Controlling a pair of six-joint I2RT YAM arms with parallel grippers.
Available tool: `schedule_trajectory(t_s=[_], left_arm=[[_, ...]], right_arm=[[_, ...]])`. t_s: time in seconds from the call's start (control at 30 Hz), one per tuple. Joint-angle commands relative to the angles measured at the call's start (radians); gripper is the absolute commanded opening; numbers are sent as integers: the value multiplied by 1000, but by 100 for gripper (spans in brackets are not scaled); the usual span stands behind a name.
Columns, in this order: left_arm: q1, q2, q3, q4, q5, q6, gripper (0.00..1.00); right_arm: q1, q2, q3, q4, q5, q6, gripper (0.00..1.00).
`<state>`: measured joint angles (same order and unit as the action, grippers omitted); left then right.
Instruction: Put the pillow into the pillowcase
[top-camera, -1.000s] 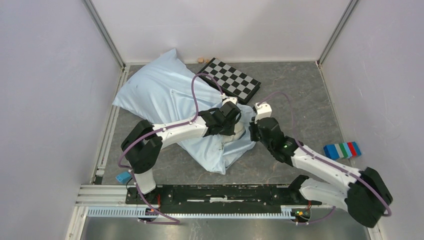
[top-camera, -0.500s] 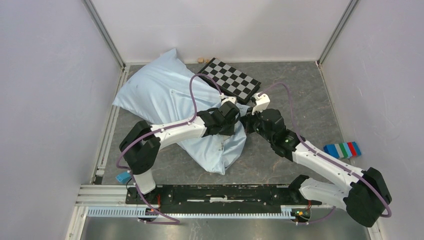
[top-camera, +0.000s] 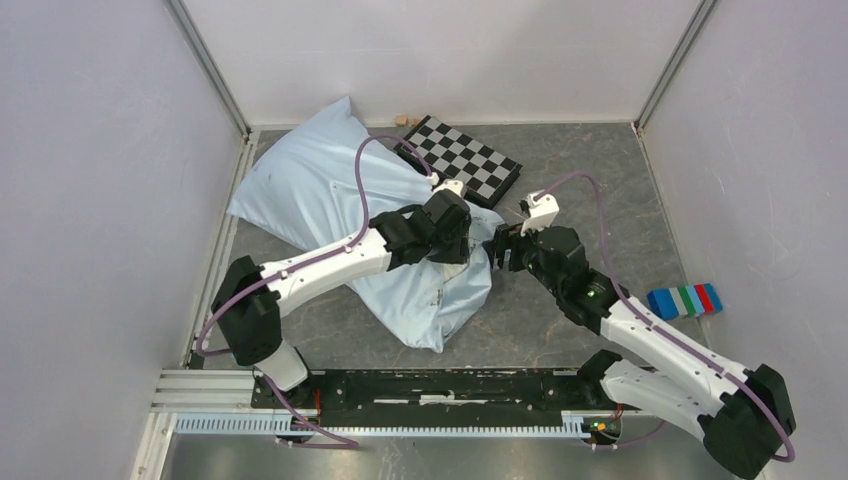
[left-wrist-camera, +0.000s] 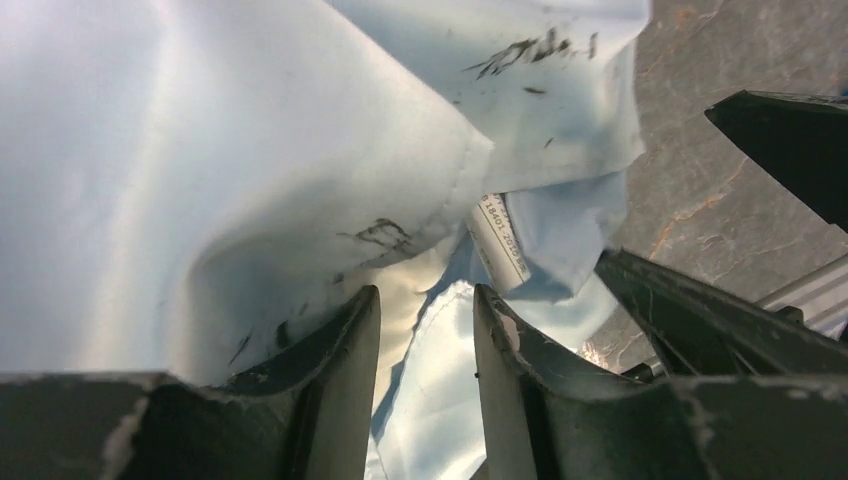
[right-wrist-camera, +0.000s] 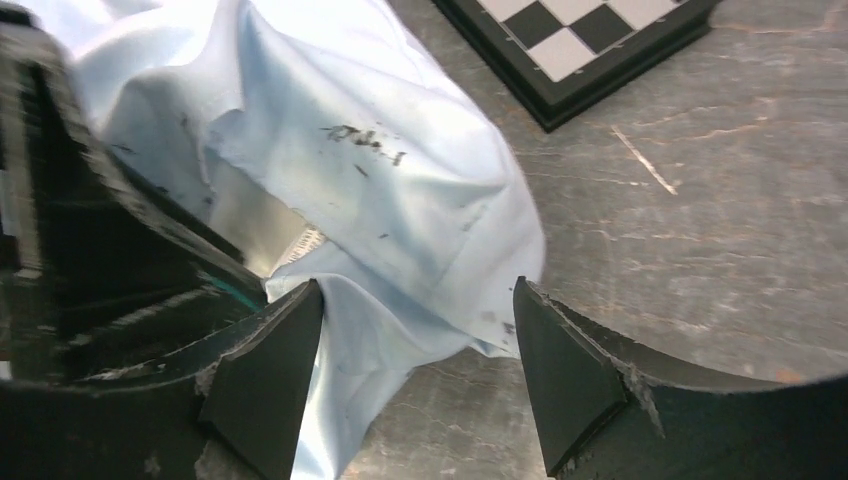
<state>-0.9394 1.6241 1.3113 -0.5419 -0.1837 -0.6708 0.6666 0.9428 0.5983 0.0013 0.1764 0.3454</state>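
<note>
The pale blue pillowcase (top-camera: 320, 190) lies bulging from the far left corner to the middle of the floor, and the pillow is almost wholly hidden inside it. Only a cream strip of the pillow (left-wrist-camera: 402, 310) and a small white tag (left-wrist-camera: 497, 240) show at the case's open end. My left gripper (top-camera: 455, 240) hovers over that open end, and in its wrist view the left gripper (left-wrist-camera: 425, 292) has its jaws parted, loose cloth behind them. My right gripper (top-camera: 497, 250) stands open just right of the hem. In its own view the right gripper (right-wrist-camera: 418, 285) is spread wide around a slack fold of pillowcase (right-wrist-camera: 400, 180).
A black-and-white checkerboard panel (top-camera: 465, 160) lies behind the grippers, its corner touching the pillowcase. Coloured blocks (top-camera: 685, 300) sit by the right wall and a small blue object (top-camera: 246, 354) by the left arm's base. Walls close in on three sides.
Both grippers have opened and let go of the pillowcase's hem. The right gripper has risen a little; the left gripper has risen too.
</note>
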Motion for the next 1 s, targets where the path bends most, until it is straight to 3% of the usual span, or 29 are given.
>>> schedule_trajectory(t_s=[0.0,0.27,0.47,0.53,0.63,0.8,0.87,0.97], left_arm=[[-4,-64,76,-64,-55,-5,50],[-13,-109,118,-144,-48,25,51],[-81,-208,32,-292,-96,-1,61],[-124,-236,3,-351,-118,-23,66],[-206,-257,-26,-422,-133,-59,73],[-311,-196,-52,-479,-196,-134,76],[-311,-175,-52,-503,-258,-168,72],[-311,-171,-39,-537,-348,-184,55]], right_arm=[[-2,-44,20,-85,121,-69,78],[-4,12,-3,-21,43,-158,79],[-19,136,81,42,54,-183,78],[-31,169,123,35,70,-182,68],[-50,183,184,34,52,-178,43],[-57,197,292,2,36,-181,18],[-60,194,310,1,47,-182,13],[-96,199,339,-51,55,-179,6]])
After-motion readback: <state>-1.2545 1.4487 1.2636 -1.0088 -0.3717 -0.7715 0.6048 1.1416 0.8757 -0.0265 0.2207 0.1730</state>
